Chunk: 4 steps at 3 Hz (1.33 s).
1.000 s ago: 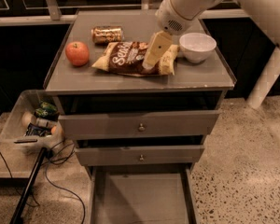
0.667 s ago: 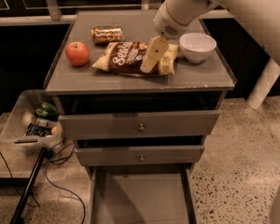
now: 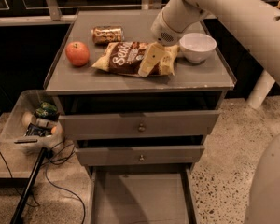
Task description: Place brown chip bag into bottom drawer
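The brown chip bag (image 3: 126, 57) lies flat on the cabinet top, left of centre, its white lettering facing up. My gripper (image 3: 157, 62) hangs from the white arm at the bag's right end. It is open, with one pale finger (image 3: 148, 60) lying across the bag and the other hidden from view. The bag rests on the top and is not lifted. The bottom drawer (image 3: 140, 204) is pulled out at floor level, its flat grey floor bare.
A red apple (image 3: 78, 53) sits at the top's left. A shiny gold-brown can (image 3: 107, 34) lies at the back. A white bowl (image 3: 197, 46) stands just right of my gripper. The two upper drawers (image 3: 140, 124) are shut. A bin of items (image 3: 35, 120) stands on the floor at the left.
My arm has swung left and come down a little over the bag's right end. The bag, the apple, the can and the bowl have not moved.
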Available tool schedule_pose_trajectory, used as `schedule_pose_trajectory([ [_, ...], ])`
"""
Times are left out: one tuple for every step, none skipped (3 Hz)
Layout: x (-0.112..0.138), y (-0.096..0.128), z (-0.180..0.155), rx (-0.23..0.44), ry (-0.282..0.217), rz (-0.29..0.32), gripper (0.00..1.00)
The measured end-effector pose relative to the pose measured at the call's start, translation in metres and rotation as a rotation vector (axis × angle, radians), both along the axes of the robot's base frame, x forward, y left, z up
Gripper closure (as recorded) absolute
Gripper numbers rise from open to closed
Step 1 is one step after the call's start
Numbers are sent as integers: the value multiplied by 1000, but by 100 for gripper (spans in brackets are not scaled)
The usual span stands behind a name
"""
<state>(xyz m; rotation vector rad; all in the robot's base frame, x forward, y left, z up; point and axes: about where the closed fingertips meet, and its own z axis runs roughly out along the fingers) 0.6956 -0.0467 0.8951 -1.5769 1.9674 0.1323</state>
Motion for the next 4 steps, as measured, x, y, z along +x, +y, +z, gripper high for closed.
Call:
schedule_pose_trajectory([
  [6,3,-18,5,36,-8,0],
  [9,4,-30,5,60,-12,0],
  [9,5,-36,3,71,-14,0],
  [9,5,-36,3,71,-14,18],
])
